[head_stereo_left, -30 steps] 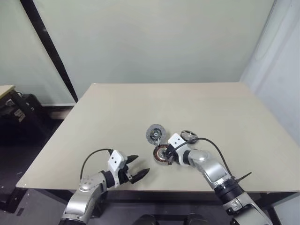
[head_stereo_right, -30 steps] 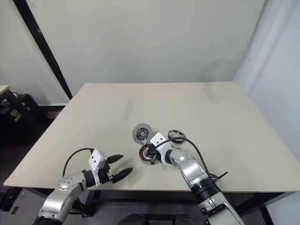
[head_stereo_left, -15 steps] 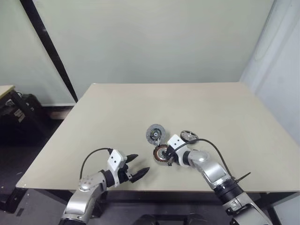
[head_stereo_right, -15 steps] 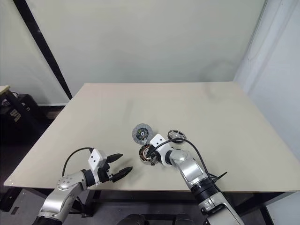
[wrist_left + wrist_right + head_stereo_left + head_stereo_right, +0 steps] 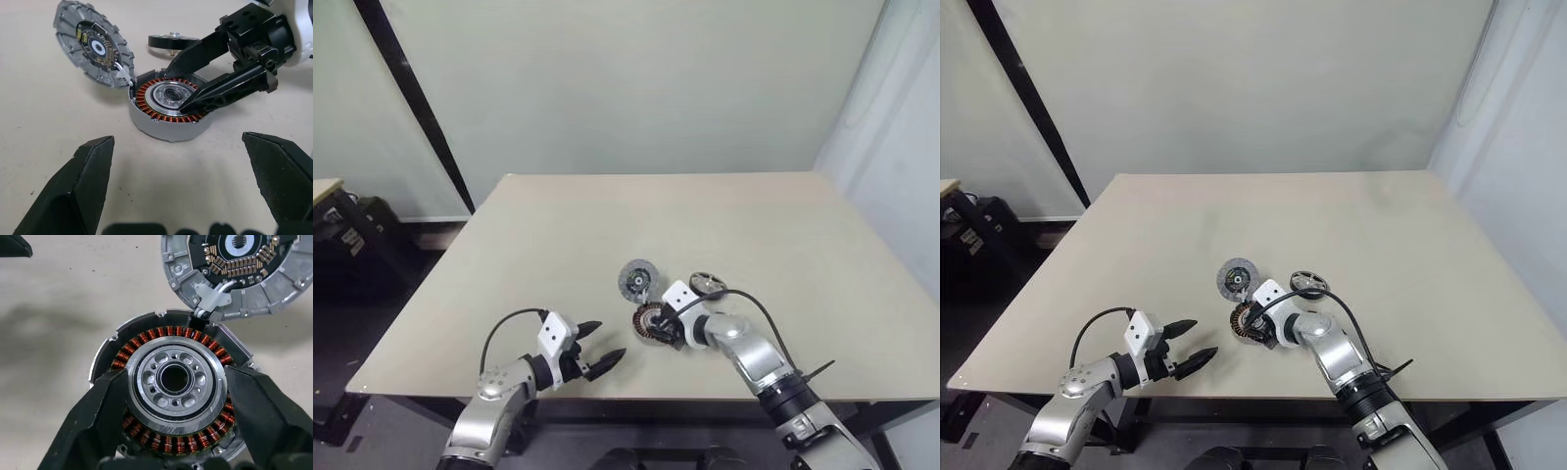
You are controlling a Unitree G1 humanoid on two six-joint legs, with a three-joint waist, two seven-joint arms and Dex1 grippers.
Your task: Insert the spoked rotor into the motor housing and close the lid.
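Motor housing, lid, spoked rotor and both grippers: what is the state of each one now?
motor housing: open, coils exposed, no rotor inside.
lid: off, propped tilted against the housing.
spoked rotor: flat on table, not inserted.
right gripper: fingers open astride the housing.
left gripper: open, holds nothing.

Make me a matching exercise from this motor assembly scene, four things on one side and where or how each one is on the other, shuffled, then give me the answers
Things
1. motor housing
2. lid
3. spoked rotor
4. left gripper

States
A. lies alone on the table, beyond the right gripper
B. open, clear of the parts
C. tilted up, joined to the housing's rim
D. coils exposed, between the right gripper's fingers

Pairs: 1-D, 2-C, 3-A, 4-B
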